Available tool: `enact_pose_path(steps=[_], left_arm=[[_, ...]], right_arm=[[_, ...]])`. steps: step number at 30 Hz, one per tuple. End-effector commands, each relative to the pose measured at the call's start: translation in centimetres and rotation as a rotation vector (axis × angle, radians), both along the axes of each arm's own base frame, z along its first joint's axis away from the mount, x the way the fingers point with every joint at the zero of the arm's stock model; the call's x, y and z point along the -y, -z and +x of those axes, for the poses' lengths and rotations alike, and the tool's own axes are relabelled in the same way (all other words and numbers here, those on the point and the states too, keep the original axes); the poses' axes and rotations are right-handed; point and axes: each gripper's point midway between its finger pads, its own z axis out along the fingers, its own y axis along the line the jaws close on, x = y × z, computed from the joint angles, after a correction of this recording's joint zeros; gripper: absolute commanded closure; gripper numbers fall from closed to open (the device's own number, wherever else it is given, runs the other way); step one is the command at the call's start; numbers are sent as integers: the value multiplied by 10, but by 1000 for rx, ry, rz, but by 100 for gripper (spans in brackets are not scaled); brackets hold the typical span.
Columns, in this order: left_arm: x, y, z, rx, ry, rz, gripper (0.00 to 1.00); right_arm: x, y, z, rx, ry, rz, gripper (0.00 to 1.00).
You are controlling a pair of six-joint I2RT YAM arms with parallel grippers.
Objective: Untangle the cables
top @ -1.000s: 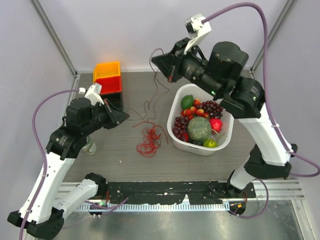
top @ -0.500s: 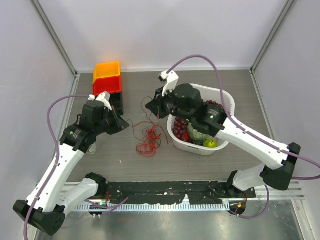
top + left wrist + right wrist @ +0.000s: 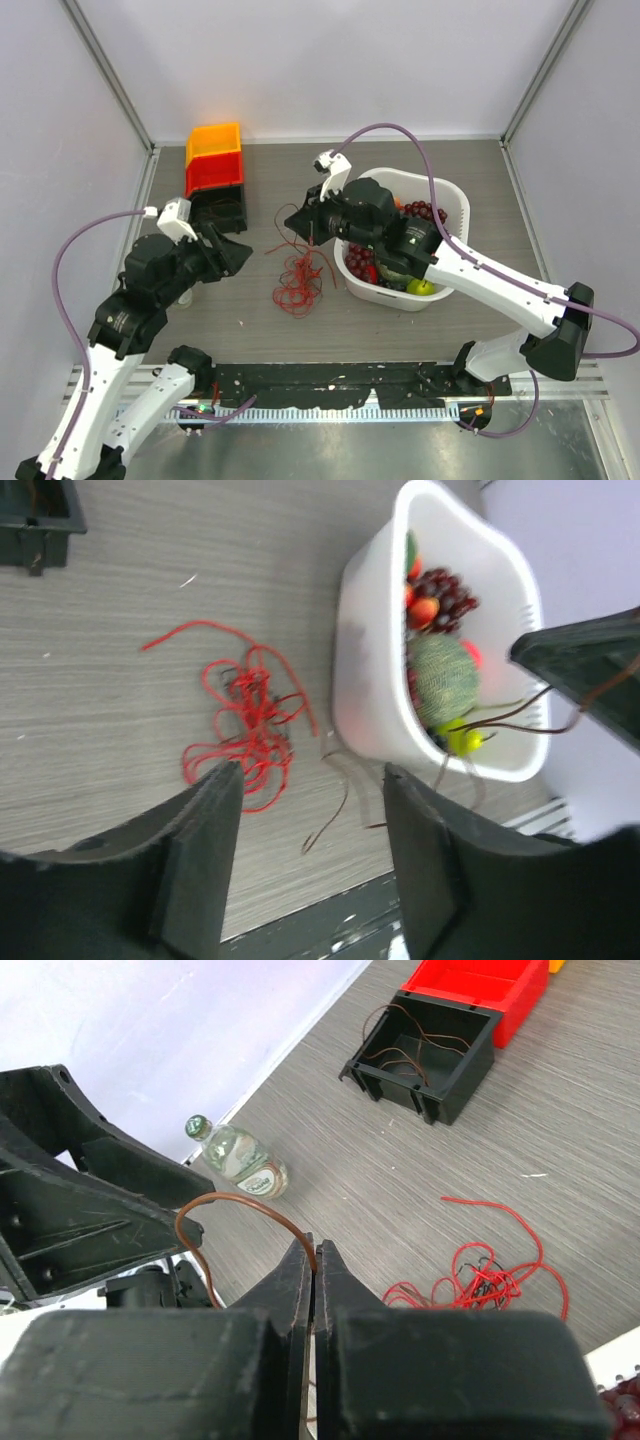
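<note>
The cables are a small tangle of thin red wire (image 3: 297,280) on the grey table, left of the white basket, plus a brown strand (image 3: 240,1200). My right gripper (image 3: 305,228) hangs high above and behind the tangle, shut on that brown strand, which arcs out from between its closed tips (image 3: 314,1250). In the left wrist view the red tangle (image 3: 245,725) lies ahead and a blurred brown strand (image 3: 335,820) hangs loose between the jaws. My left gripper (image 3: 240,252) stands open with nothing in it (image 3: 310,780), to the left of the tangle.
A white basket (image 3: 452,195) of fruit sits right of the tangle, under the right arm. At the back left stand a black bin (image 3: 222,208) holding brown wires, a red bin (image 3: 215,172) and an orange bin (image 3: 214,140). A small bottle (image 3: 240,1160) lies by the left arm.
My left gripper has opened and let go of the brown strand. The right arm came down from higher at the back but is still high above the tangle, still holding the strand.
</note>
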Motion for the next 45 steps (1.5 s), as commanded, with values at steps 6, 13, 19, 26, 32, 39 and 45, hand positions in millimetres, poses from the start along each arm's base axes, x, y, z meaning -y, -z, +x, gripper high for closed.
enact_pose_path(steps=[6, 13, 19, 26, 32, 39, 45], left_arm=[[58, -72, -7, 311, 315, -261, 0], [83, -83, -6, 301, 442, -328, 0], [103, -79, -10, 268, 523, -411, 0], [104, -74, -6, 252, 503, -410, 37], [107, -84, -5, 273, 509, -430, 47], [115, -91, -2, 263, 549, -469, 33], [111, -91, 6, 275, 508, -403, 81]], right_arm=[[-7, -90, -20, 69, -98, 236, 99], [-14, -120, -25, 74, -130, 335, 99], [-22, -127, -27, 61, -162, 370, 99], [-19, -126, -30, 54, -161, 383, 99], [-18, -121, -33, 34, -166, 393, 99], [-22, -110, -31, 17, -168, 375, 99], [-19, -103, -33, 4, -161, 367, 99]])
